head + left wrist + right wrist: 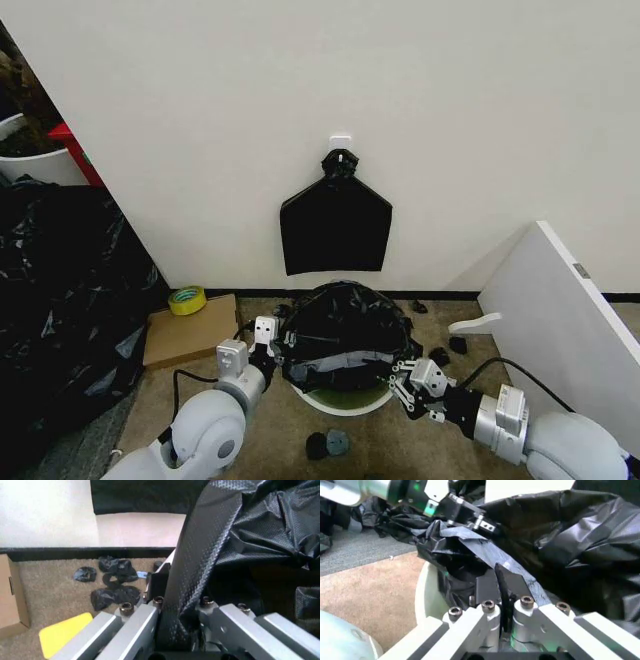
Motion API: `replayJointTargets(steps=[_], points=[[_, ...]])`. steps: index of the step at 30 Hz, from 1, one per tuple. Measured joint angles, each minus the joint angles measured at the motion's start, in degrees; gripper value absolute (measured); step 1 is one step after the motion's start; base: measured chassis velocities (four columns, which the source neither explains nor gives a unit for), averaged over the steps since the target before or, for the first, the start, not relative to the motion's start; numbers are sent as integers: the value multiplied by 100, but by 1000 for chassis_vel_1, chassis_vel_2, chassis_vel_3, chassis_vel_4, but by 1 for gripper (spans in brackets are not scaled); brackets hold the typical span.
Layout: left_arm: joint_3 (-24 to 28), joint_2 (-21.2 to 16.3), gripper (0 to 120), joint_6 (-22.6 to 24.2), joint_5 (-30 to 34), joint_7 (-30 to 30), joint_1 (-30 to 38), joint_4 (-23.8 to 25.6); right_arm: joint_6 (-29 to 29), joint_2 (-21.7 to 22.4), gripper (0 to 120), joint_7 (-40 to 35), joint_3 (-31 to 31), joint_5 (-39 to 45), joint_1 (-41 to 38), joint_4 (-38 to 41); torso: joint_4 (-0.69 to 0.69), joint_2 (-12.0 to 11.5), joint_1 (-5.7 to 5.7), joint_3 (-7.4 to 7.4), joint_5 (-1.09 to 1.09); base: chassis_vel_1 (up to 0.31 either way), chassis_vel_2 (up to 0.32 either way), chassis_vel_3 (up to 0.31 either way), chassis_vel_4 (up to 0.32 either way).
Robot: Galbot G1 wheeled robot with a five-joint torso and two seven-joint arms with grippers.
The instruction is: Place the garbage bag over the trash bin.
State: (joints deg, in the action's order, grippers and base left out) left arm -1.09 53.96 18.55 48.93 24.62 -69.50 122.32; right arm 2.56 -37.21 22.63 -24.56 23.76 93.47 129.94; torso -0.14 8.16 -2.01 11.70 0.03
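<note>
The trash bin [347, 402] stands on the carpet in front of me, its cream rim showing under the garbage bag [345, 328]. The glossy black bag is draped loosely over the bin's top. My left gripper [274, 346] is at the bag's left edge, shut on a stretched band of the bag [195, 573]. At the bag's right edge, my right gripper [407, 379] is shut on a taut fold of plastic [485, 551]. The right wrist view has the bin's cream wall [427, 596] beside those fingers, and the left gripper [466, 513] farther off.
A flat black bundle [335, 228] hangs on the wall behind the bin. A cardboard box [190, 332] with a yellow tape roll [187, 299] lies left, beside a black plastic heap [60, 290]. A white board [560, 310] leans at right. Black scraps [327, 443] lie on the carpet.
</note>
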Motion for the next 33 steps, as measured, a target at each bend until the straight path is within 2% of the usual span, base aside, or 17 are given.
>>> replayJointTargets(steps=[7,11,14,19,20,26,33], points=[[-306,155,1,105,733,347,99,-13,-488,123,0,459,-48,-379,288,32,1,0,0,0,0,0,0,0,0],[-425,149,1,193,1182,551,241,-18,-838,111,0,797,2,-747,534,-159,-3,0,0,0,0,0,0,0,0],[-437,129,1,219,1249,567,253,-6,-889,87,0,833,55,-837,542,-250,-2,0,0,0,0,0,0,0,0],[-497,77,1,304,1725,708,249,153,-1159,-67,0,949,258,-1177,425,-720,0,0,0,0,0,0,0,0,0],[-497,77,1,304,1725,708,249,153,-1159,-67,0,949,258,-1177,425,-720,0,0,0,0,0,0,0,0,0],[-458,212,1,604,2661,1277,357,285,-1300,-433,0,736,676,-1909,206,-1056,-3,0,0,0,0,0,0,0,0],[-427,271,1,712,2882,1538,362,359,-1303,-756,0,323,839,-2468,-37,-1636,-1,0,0,0,0,0,0,0,0]])
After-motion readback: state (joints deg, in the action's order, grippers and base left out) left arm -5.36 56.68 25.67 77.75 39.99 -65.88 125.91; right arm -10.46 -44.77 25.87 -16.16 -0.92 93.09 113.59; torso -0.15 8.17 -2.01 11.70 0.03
